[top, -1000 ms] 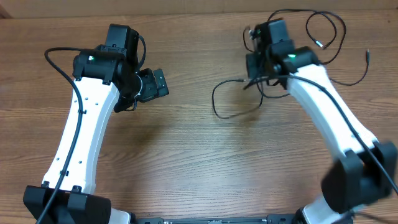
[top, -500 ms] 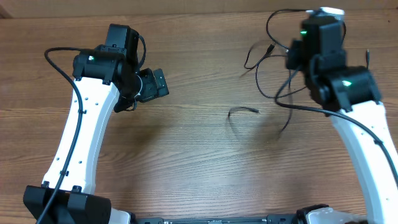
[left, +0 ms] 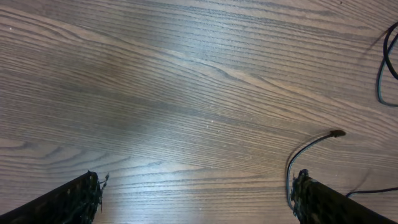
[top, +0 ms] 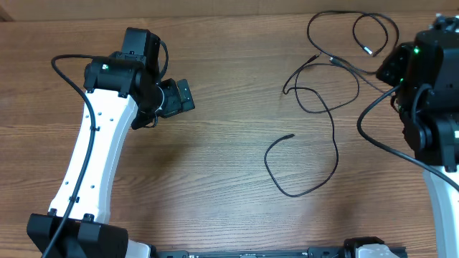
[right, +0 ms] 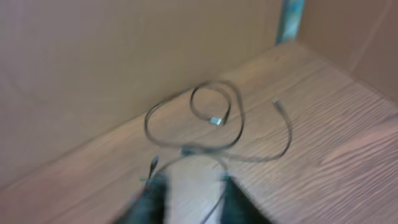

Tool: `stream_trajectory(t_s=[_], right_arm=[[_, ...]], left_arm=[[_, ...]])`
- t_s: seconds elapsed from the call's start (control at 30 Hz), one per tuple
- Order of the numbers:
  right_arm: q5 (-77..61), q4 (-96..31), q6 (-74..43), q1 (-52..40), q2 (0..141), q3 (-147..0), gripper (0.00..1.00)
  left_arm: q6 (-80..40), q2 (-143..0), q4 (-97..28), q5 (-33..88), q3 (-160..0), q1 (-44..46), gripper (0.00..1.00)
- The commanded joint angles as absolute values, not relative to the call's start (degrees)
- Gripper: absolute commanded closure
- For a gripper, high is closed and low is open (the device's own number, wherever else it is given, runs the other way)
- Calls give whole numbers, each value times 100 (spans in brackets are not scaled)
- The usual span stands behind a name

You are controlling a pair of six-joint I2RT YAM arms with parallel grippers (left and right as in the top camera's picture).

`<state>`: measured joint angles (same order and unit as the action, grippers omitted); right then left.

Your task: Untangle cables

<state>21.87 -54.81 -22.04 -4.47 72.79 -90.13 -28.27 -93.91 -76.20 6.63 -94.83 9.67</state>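
Thin black cables [top: 333, 143] lie spread over the right half of the table, one long strand ending in a plug [top: 290, 135] near the middle. More loops [top: 373, 32] lie at the back right. My left gripper [top: 179, 97] hovers at the left, open and empty; in its wrist view the gripper [left: 196, 199] has a cable end [left: 336, 133] just beyond its right finger [left: 323, 202]. My right gripper [right: 189, 193] looks blurred, with its fingers apart over wood. A cable strand runs between them, and coiled cables [right: 214, 102] lie ahead. The right arm [top: 423, 72] is at the far right edge.
A brown wall [right: 124, 62] rises behind the table's back edge in the right wrist view. The thick black wire [top: 72, 64] of the left arm arcs off its side. Bare wood [top: 215, 172] fills the table's middle and left.
The right arm swung from the middle right out to the far right edge, leaving the cables behind; they now lie strung out. Its jaws have parted. The left arm has not moved.
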Motion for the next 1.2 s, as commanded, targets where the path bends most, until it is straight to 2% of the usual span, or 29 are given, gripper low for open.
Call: stream_trajectory(t_s=[0.0,0.1,0.17,0.23,0.37,0.5,0.77,1.17], right_arm=[[1260,-5651,-2204,-425,7583,-9107,58],[338,-5795,-1623,-432,8018,-9107,45],[-331,-5889,-1090,-449,8414,-9107,30],[-659,-5981,-864,-449,8899,-9107,20],[-668,-6062,-696,-449,9677,-9107,13],[-698,-6233,-36,-449,10250,-9107,10],[-1131,-6700,1031,-449,10831,-9107,11],[-1428,-6936,1214,-449,10833,-9159,10]], left_arm=[[-2703,-9441,-7618,582,-9448,989,0],[-2703,-9439,-7618,582,-9448,989,0],[-2705,-9441,-7618,582,-9448,989,1],[-2703,-9441,-7620,582,-9448,989,0],[-2703,-9439,-7627,582,-9448,989,1],[-2703,-9441,-7620,580,-9448,989,1],[-2703,-9441,-7570,580,-9448,982,0],[-2700,-9441,-7546,578,-9448,982,0]])
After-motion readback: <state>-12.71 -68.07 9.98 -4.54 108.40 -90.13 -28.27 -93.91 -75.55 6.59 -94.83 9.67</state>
